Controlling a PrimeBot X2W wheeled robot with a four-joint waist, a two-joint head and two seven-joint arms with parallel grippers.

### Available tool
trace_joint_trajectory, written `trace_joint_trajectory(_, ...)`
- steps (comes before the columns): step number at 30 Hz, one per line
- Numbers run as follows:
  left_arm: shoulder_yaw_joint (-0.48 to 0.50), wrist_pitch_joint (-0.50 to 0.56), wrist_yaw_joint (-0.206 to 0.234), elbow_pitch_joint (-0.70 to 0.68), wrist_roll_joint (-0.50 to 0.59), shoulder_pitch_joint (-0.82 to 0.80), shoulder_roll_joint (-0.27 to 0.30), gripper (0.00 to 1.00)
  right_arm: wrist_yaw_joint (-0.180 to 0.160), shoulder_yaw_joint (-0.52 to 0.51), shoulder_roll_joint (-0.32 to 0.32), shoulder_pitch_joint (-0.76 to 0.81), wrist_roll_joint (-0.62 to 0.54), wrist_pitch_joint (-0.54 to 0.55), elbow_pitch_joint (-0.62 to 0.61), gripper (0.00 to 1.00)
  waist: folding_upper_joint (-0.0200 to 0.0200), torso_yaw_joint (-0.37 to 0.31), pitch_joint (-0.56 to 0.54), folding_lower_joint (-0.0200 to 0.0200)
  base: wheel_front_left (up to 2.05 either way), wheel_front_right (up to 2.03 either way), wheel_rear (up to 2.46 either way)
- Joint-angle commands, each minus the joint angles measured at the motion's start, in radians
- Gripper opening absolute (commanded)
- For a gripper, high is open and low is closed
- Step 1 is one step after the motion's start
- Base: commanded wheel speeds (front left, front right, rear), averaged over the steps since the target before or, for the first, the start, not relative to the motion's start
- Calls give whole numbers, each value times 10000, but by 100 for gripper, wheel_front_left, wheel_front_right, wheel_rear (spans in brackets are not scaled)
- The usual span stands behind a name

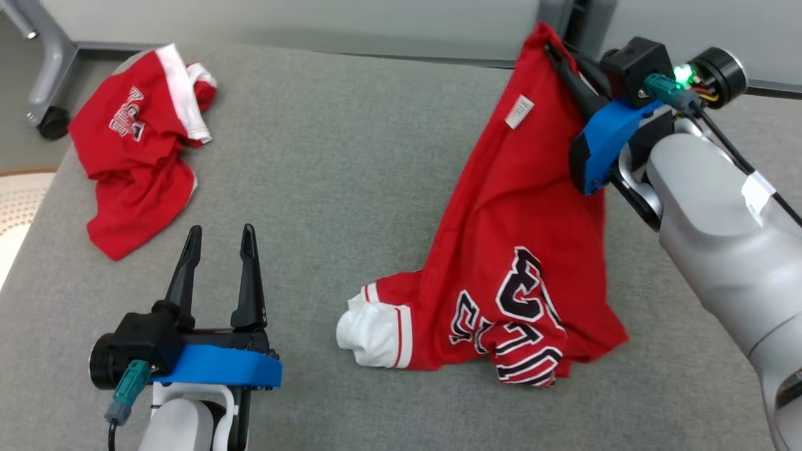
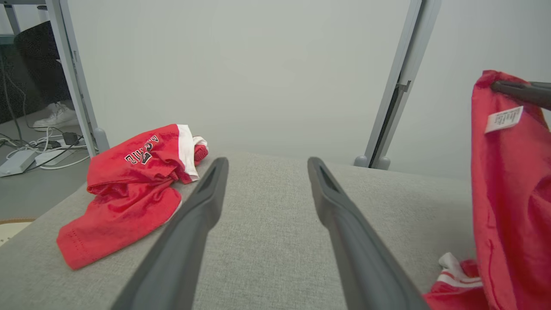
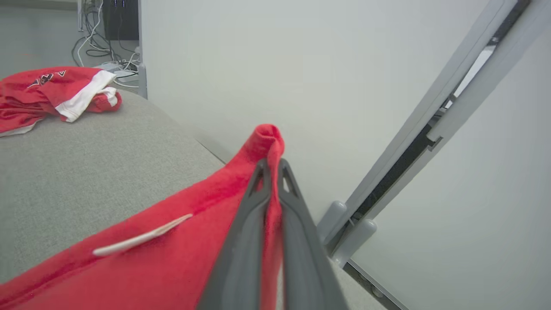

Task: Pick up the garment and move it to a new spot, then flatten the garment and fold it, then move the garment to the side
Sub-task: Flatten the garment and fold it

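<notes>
– Starting from the head view: the red knit jersey with black-and-white lettering [image 1: 514, 250] hangs like a limp tent from the right tool [image 1: 554, 53]. Its jaws are pinched together on a bunched top edge. The lower half and the white ribbed cuff [image 1: 369, 329] rest on the grey fabric-covered bench [image 1: 351, 156].
– We judge it light and thoroughly soft, so it will sag, stretch and twist rather than hold a shape. The woven bench cover looks grippy, and trailing cloth may catch on it.
– The left tool [image 1: 221, 230] hovers over bare bench, fingers apart, holding nothing. A second crumpled red-and-white garment [image 1: 138, 156] lies well apart at the far left corner.
– In the left wrist view we see those spread fingers [image 2: 202, 202] framing bare bench. The jersey [image 2: 508, 193] drapes at the right, its white sewn-in label [image 2: 503, 119] showing.
– With the label facing out, we think the inside of the cloth is towards us. We'd take hems and seams as the firmest holds, say a low hem corner for the left tool.
– In the right wrist view, the right tool [image 3: 272, 163] is clamped on a rolled fold, with a small red nub poking past its tips. That looks a thin bite to us, and a quick swing could slip it.
</notes>
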Motion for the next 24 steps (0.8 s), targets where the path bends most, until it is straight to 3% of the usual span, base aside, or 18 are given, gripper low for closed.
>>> trace_joint_trajectory(1, 73, -30, -49, 28, 105, 151, 30, 100, -13, -314, -34, 326, -156, -38, -457, 0, -1, -324, -223, 0, 0, 0, 0)
trace_joint_trajectory(15, 731, -30, -343, 180, 526, 887, 34, 100, -10, -3643, -40, 6091, -2207, -30, -6492, 0, -1, -2308, -1096, 0, 0, 0, 0)
trace_joint_trajectory(24, 898, -30, -410, 189, 702, 1035, 36, 100, -10, -4794, 274, 9347, -2339, -33, -8841, 0, -1, -2891, -1289, 0, 0, 0, 0)
